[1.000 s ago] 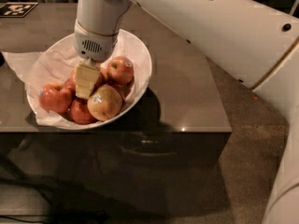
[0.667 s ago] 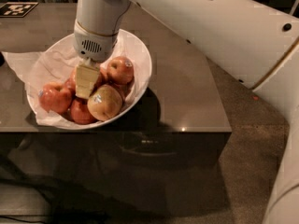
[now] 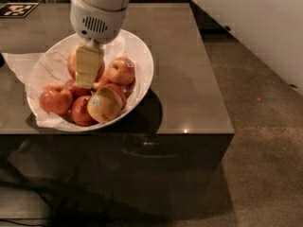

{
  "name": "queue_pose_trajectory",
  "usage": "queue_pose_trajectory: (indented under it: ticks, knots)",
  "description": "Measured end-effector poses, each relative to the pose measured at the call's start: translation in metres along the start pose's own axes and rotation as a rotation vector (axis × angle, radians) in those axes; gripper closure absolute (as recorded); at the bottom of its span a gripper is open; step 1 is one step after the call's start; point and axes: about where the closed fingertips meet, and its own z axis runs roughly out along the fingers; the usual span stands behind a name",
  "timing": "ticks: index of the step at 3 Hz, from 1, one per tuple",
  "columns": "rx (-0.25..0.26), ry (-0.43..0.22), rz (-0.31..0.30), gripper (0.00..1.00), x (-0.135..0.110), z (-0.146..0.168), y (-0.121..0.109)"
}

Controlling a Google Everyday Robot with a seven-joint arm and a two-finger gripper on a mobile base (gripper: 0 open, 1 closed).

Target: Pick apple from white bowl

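The white bowl (image 3: 145,66), lined with crumpled white paper (image 3: 21,64), sits on the left part of a dark table and holds several apples. My gripper (image 3: 88,69) reaches down into the bowl from above. Its pale near finger (image 3: 89,66) covers the front of the orange-red apple (image 3: 71,63), which shows on both sides of that finger and sits a little above the other apples. The far finger is hidden behind the apple. The gripper looks shut on this apple.
Other apples lie in the bowl: a yellower one with a blue sticker (image 3: 105,104), a red one with a sticker (image 3: 122,71), and red ones at the left (image 3: 56,100). The table's front edge (image 3: 142,132) is close to the bowl. A black-and-white tag (image 3: 18,8) lies at the far left.
The gripper and wrist have risen a little above the pile, and the orange-red apple now shows around the near finger. The other apples have stayed in place.
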Motion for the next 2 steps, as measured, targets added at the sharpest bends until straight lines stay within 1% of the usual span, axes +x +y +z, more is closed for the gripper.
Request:
queue_pose_trajectory:
  ticks: [1, 2]
  knots:
    - [0.053, -0.004, -0.041, 1.0, -0.009, -0.035, 0.004]
    - [0.071, -0.016, -0.097, 1.0, -0.025, -0.06, 0.006]
